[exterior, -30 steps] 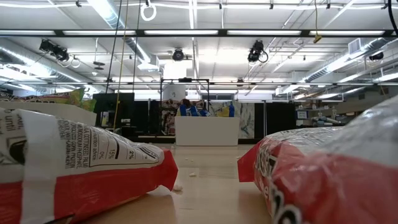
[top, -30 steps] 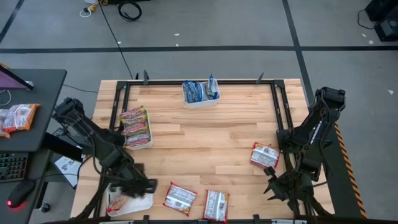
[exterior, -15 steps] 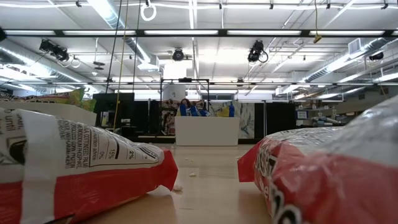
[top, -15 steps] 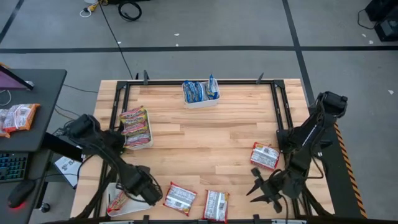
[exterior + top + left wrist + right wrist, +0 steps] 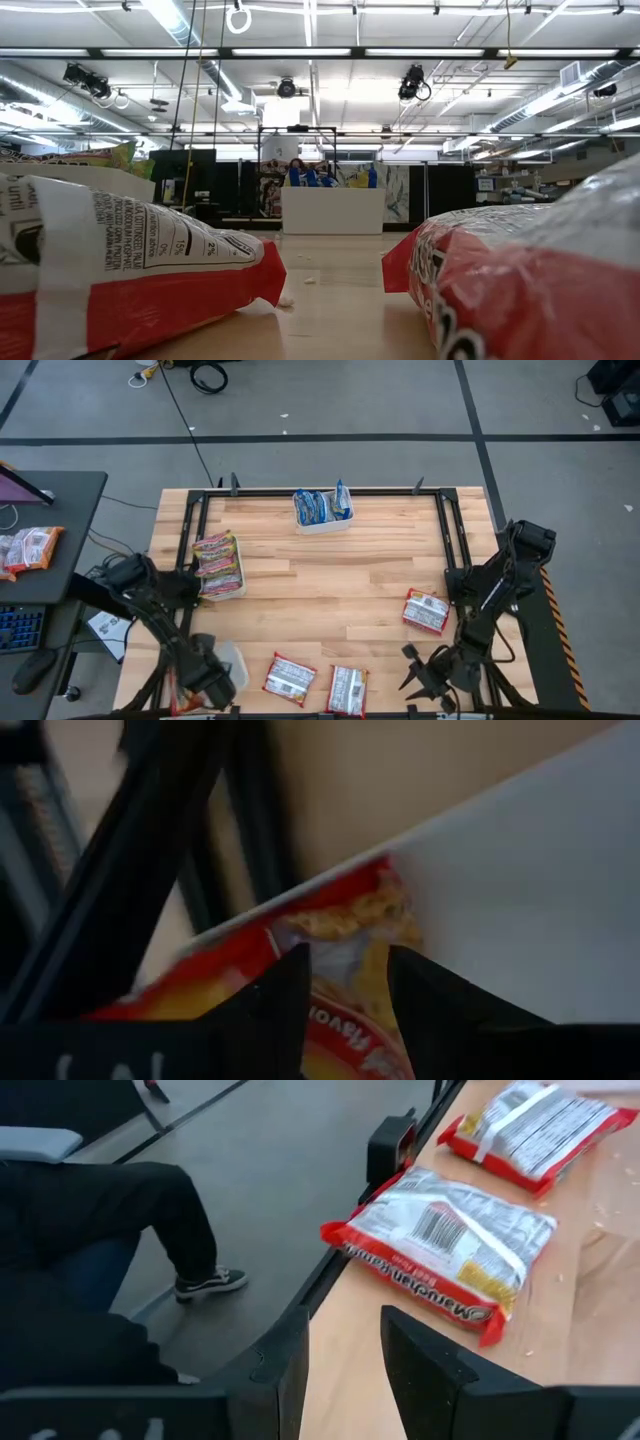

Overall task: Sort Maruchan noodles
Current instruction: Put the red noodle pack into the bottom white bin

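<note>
Two dark pincers hang at the near edge: the left pincer (image 5: 205, 678), fingers parted narrowly, hovers over a red crinkly packet (image 5: 340, 970) in a smooth white tray (image 5: 520, 910); the right pincer (image 5: 432, 678) gapes empty. Red-white noodle packets (image 5: 289, 678) lie flat on the pale planked wood surface (image 5: 330, 575). Beyond it, grey concrete floor.

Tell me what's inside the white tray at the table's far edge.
The far white tray holds several blue-white packets standing on edge; anything beneath them is hidden.
</note>
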Controlling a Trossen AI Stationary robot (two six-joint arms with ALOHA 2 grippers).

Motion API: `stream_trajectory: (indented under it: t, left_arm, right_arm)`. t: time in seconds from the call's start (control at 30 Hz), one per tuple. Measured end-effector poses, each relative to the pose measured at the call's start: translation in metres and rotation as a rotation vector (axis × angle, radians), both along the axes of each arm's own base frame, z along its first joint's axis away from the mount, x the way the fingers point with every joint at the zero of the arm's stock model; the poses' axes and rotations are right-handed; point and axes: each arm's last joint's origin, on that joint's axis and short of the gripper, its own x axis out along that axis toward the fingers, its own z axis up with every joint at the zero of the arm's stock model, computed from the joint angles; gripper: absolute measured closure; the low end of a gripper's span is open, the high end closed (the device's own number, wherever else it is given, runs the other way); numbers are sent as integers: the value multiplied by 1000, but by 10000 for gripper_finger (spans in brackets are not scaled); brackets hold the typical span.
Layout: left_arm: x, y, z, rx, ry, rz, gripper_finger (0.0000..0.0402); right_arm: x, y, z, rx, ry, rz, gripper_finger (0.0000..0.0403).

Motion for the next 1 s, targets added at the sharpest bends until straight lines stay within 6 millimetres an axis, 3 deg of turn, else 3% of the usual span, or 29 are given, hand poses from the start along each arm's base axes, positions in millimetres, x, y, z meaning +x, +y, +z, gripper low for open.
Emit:
stream_trajectory:
  t: [0.17,0.47,0.63,0.8,1.0]
  left_arm:
    - [-8,-12,1,-102,43,-3,260]
    - [4,2,19,-166,-14,24,260]
    - [22,19,28,-49,-243,77,260]
    - [43,32,11,64,-288,57,266]
    - [76,24,3,-116,-521,-155,267]
  right_arm:
    - [-4,1,3,5,-3,8,271]
    - [-4,-5,16,14,-28,6,271]
    - [0,-10,13,-15,-8,-5,271]
    - [2,-15,8,-43,37,-34,271]
    - [1,-15,6,-30,86,-4,271]
